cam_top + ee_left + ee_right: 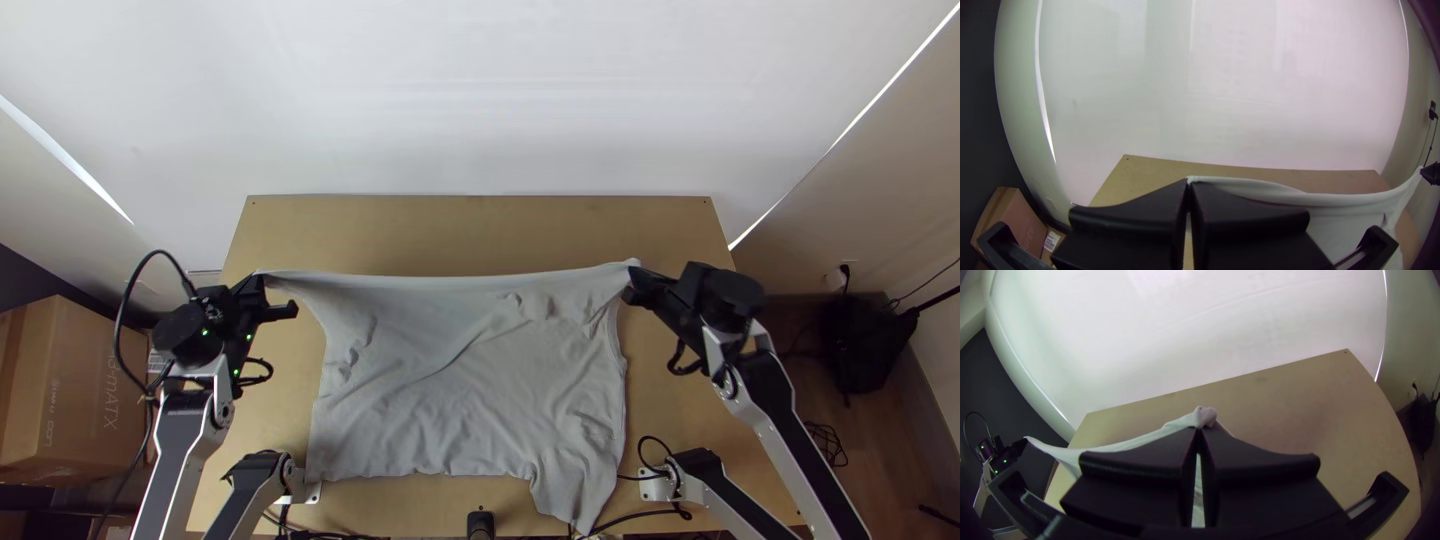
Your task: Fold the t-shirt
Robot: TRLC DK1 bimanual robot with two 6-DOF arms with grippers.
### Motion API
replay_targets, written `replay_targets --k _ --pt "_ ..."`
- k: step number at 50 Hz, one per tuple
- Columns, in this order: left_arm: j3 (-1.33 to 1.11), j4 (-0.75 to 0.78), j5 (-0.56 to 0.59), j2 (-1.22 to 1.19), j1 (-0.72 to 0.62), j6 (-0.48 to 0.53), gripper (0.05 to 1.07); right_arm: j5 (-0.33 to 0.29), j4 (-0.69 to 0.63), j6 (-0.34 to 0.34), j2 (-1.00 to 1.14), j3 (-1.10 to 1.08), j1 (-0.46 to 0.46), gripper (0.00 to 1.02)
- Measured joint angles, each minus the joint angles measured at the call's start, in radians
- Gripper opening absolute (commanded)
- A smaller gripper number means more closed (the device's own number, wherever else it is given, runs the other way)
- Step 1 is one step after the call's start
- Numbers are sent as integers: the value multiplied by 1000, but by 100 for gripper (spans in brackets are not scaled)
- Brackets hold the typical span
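Your left black gripper (1188, 183) and right black gripper (1199, 430) pinch the far corners of a pale-grey cloth t-shirt (470, 385), spread over the light wooden table (480, 232); no finished fold is evident, so most folding seems ahead.

Likely a robotics lab; two robot arms (780, 405); wooden table (400, 235); cables (118, 325).

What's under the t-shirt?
Probably more of the wooden table, which shows on both sides of the t-shirt. The cloth hides what's right underneath, so I can't see.

2 arms extended | left tool (261, 277) closed | right tool (634, 272) closed
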Motion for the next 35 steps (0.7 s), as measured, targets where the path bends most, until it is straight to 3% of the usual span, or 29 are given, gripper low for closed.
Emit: replay_targets --k 10,18,35 --pt "2 200 2 266 -12 -3 8 3 175 15 238 -6 -10 2" --pt "55 267 2 499 -26 -4 8 2 285 15 440 12 -42 2" --pt "307 326 5 868 -29 -21 8 1 336 15 817 266 -86 2"
